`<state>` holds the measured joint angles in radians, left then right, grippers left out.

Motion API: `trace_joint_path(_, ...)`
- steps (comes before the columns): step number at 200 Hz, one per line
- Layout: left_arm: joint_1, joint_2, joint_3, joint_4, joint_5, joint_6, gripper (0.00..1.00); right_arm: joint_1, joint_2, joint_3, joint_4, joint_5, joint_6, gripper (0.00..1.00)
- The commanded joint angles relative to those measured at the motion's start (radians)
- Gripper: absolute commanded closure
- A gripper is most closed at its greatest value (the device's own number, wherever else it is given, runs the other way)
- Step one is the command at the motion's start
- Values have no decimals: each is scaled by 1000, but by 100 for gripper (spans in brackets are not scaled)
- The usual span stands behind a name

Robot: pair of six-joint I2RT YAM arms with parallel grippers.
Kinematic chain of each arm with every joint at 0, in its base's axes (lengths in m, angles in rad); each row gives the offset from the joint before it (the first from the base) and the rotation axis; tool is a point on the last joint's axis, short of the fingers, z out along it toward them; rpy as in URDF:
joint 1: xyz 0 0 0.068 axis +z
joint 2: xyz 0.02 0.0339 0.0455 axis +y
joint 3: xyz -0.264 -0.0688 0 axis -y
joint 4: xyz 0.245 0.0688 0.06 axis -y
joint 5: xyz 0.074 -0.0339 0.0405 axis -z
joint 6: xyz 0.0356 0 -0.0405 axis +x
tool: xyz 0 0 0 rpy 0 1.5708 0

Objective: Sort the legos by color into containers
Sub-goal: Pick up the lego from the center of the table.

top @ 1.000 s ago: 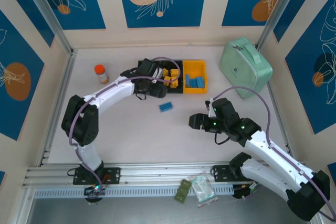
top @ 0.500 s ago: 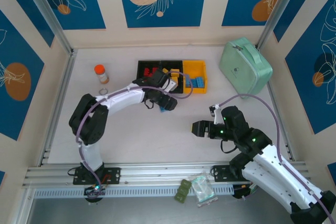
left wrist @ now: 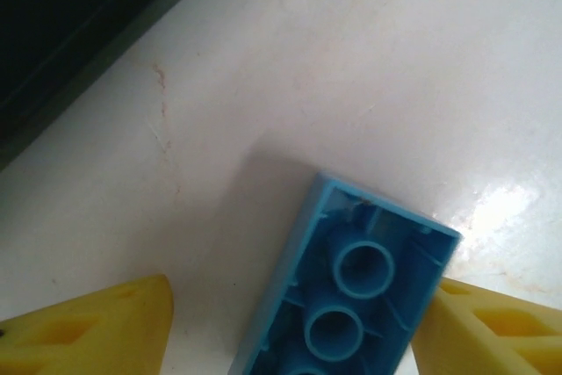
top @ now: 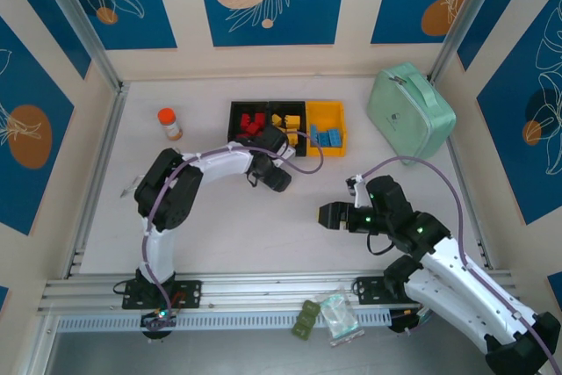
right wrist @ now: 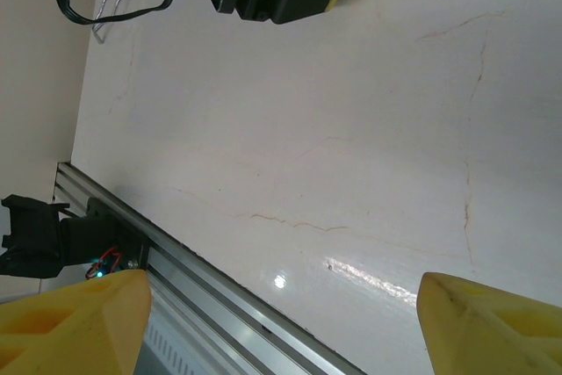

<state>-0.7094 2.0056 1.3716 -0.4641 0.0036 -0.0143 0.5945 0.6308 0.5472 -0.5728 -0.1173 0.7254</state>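
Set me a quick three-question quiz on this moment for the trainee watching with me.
1. True or false: the blue brick between the fingers of the left gripper lies studs up.
2. Which colour of legos lies in the yellow bin? A red, B yellow, C blue.
3. What lies between the fingers of the right gripper?

Key:
1. False; its hollow underside faces up.
2. C.
3. Nothing; the jaws stand open over bare table.
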Motion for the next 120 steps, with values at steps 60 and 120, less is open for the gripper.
trace_joint_path(60, -33, 17, 25, -75, 49, -9, 70, -10, 10, -2, 19, -9, -17, 21)
trace_joint_path(120, -42, -62, 11, -72, 103, -76, 74, -20, -26, -15, 1, 18, 0, 21)
